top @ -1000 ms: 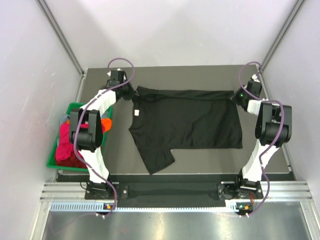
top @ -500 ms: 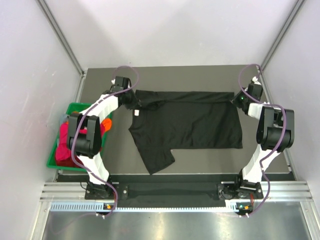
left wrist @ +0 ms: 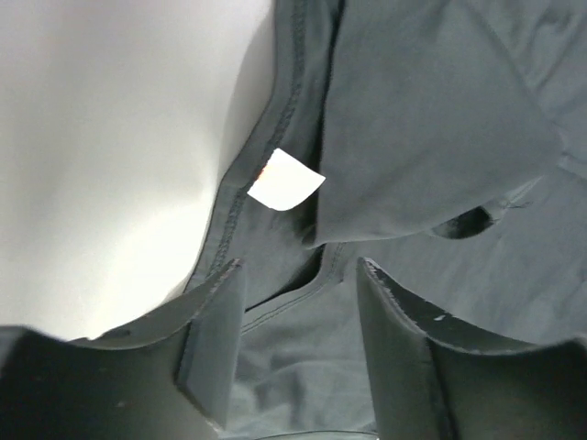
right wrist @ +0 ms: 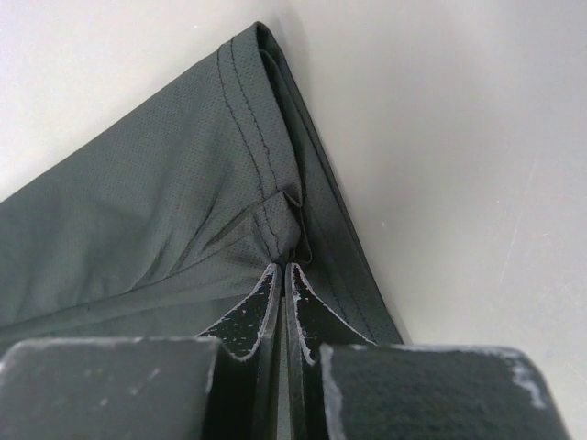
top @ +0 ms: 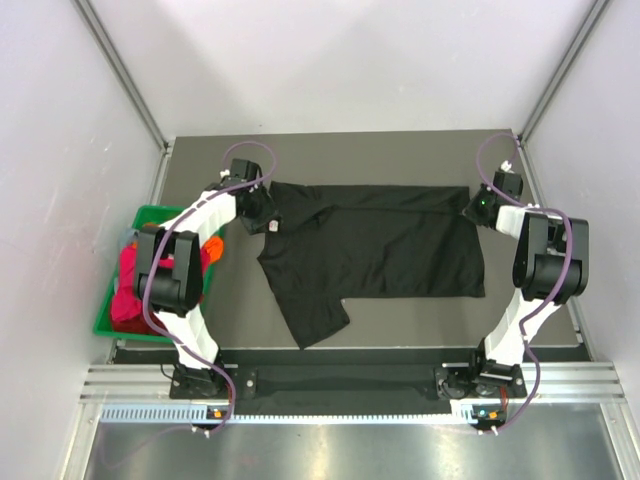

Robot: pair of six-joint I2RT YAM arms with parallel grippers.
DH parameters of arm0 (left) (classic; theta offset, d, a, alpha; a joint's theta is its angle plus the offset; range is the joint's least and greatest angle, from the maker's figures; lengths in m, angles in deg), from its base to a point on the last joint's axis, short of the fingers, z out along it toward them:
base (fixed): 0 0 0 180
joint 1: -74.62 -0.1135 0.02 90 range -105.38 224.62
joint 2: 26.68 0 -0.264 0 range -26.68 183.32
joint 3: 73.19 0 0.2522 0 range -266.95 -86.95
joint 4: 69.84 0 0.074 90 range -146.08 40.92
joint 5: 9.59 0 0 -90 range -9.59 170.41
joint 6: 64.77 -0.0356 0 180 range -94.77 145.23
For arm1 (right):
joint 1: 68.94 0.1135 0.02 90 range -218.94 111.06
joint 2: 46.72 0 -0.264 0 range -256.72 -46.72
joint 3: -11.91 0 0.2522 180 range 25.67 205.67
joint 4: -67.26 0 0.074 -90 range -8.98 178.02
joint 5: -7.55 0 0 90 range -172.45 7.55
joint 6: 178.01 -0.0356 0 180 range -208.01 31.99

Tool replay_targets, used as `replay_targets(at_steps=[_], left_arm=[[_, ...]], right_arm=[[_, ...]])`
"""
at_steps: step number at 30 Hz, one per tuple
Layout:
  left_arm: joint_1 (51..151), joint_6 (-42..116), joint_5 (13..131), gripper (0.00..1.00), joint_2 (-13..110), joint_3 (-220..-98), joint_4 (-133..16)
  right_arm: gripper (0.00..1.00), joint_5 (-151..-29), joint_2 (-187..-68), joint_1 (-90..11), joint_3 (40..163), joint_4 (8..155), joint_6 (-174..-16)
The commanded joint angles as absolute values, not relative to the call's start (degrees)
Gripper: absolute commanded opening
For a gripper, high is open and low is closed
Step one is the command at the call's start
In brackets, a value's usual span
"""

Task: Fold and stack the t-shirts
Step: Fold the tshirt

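A black t-shirt [top: 380,245] lies spread on the dark table, its neck to the left and its hem to the right. One sleeve [top: 315,320] points toward the near edge. My left gripper [top: 264,210] hovers over the collar area, open, with only slack cloth [left wrist: 440,119] below the gap between its fingertips [left wrist: 298,275]. The white neck label [left wrist: 286,179] lies just ahead of it. My right gripper [top: 476,204] is shut on the far hem corner [right wrist: 261,110], the stitched cloth bunched at the fingertips [right wrist: 282,268].
A green bin [top: 108,322] stands on the table at its left edge, holding red and magenta shirts [top: 130,290] and an orange one [top: 212,247]. Grey walls close in the table on the left, far and right sides.
The left gripper's jaws have opened and let go of the cloth by the collar. The shirt's far edge has settled a little nearer. The right gripper stays shut on the hem corner.
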State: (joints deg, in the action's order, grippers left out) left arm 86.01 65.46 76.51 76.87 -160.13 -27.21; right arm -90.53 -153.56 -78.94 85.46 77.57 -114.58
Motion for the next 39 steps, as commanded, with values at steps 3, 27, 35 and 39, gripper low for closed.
replay_targets(at_steps=[3,27,35,39], left_arm=[[86.0,62.3,72.5,0.57,74.0,-163.3,-30.8],[86.0,63.6,69.8,0.45,88.1,-168.7,-30.8],[86.0,64.6,68.6,0.06,88.5,-168.8,-31.6],[86.0,65.5,69.1,0.00,86.4,-168.9,-30.3]], right_arm=[[0.00,-92.4,-151.0,-79.6,88.1,77.2,-113.7],[0.00,-92.4,-151.9,-79.6,90.2,80.7,-112.2],[0.00,-92.4,-152.1,-79.6,90.2,80.8,-112.3],[0.00,-91.8,-151.7,-79.5,91.0,80.8,-112.0]])
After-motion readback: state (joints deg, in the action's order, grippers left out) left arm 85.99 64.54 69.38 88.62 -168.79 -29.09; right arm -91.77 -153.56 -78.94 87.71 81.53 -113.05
